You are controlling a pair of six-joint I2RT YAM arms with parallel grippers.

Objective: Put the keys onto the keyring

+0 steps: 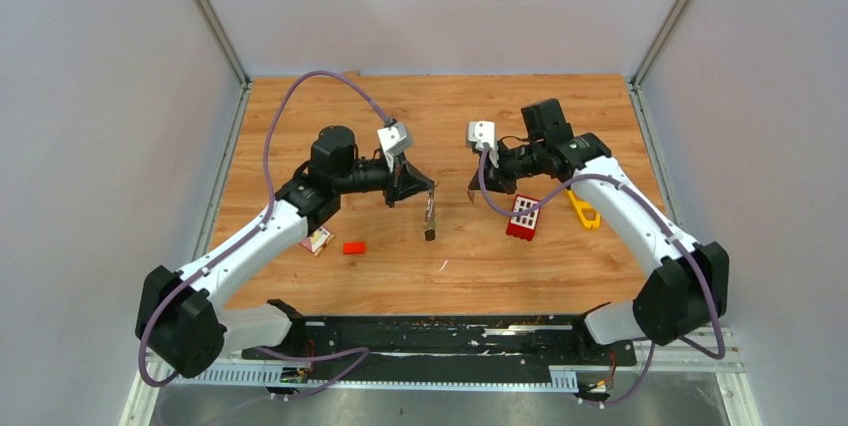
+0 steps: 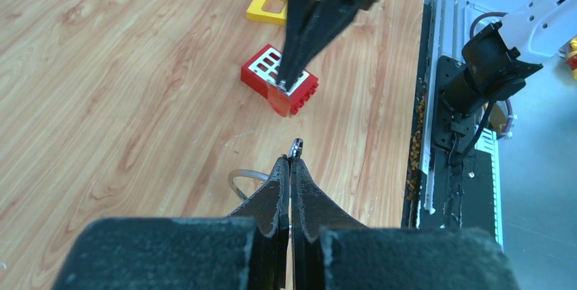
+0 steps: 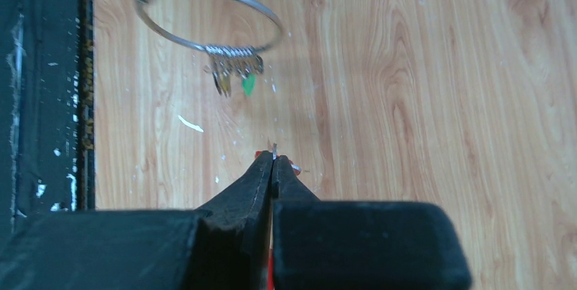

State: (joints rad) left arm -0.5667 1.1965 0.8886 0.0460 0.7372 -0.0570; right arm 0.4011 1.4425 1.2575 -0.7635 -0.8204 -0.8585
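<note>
My left gripper (image 1: 432, 190) (image 2: 292, 161) is shut on the keyring (image 3: 207, 16), a thin silver ring held above the table. Several keys (image 3: 235, 69) hang from it, one with a green head (image 3: 249, 84); they dangle below my left gripper in the top view (image 1: 430, 222). Part of the ring shows beside my left fingers (image 2: 239, 177). My right gripper (image 1: 472, 193) (image 3: 274, 156) is shut on a red-headed key (image 2: 279, 102), its metal edge poking out between the tips. The two grippers face each other a short way apart.
A red block with white squares (image 1: 523, 216) (image 2: 262, 72) and a yellow plastic piece (image 1: 584, 211) (image 2: 267, 3) lie under the right arm. A small red block (image 1: 354, 247) and a small packet (image 1: 317, 239) lie near the left arm. Black base rail (image 1: 450, 331) runs along the near edge.
</note>
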